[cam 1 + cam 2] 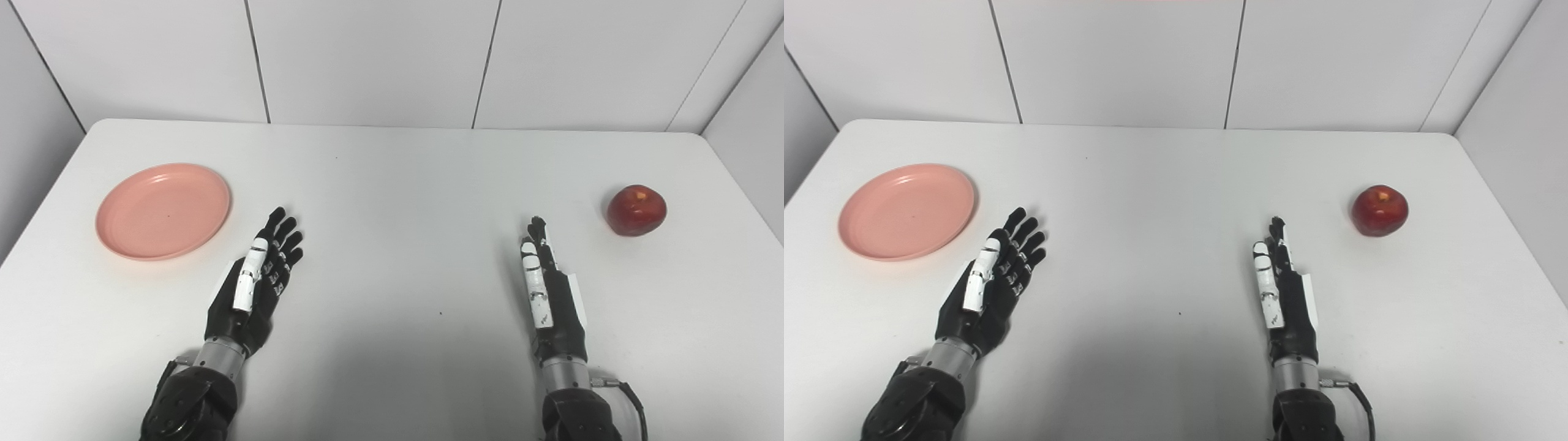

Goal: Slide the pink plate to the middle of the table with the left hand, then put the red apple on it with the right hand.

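A pink plate (163, 210) lies flat on the white table (392, 184) at the left side. A red apple (636, 210) stands stem up near the right edge. My left hand (257, 275) is open, fingers stretched forward, just right of and nearer than the plate, not touching it. On the other side my right hand (548, 288) is open too, held edge-on with fingers straight, well to the left of the apple and a little nearer. Neither hand holds anything.
White wall panels (367, 61) close off the far side and both flanks of the table. A small dark speck (440, 314) marks the tabletop between the two hands.
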Robot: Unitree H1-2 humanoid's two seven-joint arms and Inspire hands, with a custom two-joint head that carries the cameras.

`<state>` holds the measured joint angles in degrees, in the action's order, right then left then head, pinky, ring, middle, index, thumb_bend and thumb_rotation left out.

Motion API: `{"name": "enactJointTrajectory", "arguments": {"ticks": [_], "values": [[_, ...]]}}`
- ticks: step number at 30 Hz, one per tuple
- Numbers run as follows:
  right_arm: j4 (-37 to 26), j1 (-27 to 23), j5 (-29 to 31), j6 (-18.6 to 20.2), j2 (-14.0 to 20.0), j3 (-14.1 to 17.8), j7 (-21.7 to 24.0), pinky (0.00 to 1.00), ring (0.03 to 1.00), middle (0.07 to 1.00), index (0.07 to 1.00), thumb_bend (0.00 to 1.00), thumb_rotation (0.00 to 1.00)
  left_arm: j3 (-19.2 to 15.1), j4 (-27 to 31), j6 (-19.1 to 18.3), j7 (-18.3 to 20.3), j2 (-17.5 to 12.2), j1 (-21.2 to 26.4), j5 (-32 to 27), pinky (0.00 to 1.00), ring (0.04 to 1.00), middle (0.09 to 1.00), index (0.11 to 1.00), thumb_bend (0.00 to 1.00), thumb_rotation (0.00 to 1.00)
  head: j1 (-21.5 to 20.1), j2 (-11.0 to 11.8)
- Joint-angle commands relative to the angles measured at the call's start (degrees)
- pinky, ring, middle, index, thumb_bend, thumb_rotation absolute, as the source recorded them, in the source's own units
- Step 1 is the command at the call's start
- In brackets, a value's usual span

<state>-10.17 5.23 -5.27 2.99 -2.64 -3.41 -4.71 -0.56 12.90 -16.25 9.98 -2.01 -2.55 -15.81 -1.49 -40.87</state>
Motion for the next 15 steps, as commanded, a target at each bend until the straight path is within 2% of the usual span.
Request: {"name": "enactJointTrajectory", "arguments": {"ticks": [1,15], "values": [[-0.35,0.92,0.31,-1.08,-0.57,-0.53,0.60,1.00,0.987,0.997,0.992,0.24,1.00,0.28,1.31,1.80,0.30,-0.18,-1.08,0.09,1.00,0.989,0.994,0.983,0.36,1.00,0.03,-0.07],[-0.32,0.87,0.27,-0.96,-0.56,-0.46,0.56,1.00,0.985,0.997,0.991,0.25,1.00,0.35,1.24,1.71,0.29,-0.23,-1.16,0.18,1.00,0.988,0.992,0.980,0.36,1.00,0.03,-0.17]]}}
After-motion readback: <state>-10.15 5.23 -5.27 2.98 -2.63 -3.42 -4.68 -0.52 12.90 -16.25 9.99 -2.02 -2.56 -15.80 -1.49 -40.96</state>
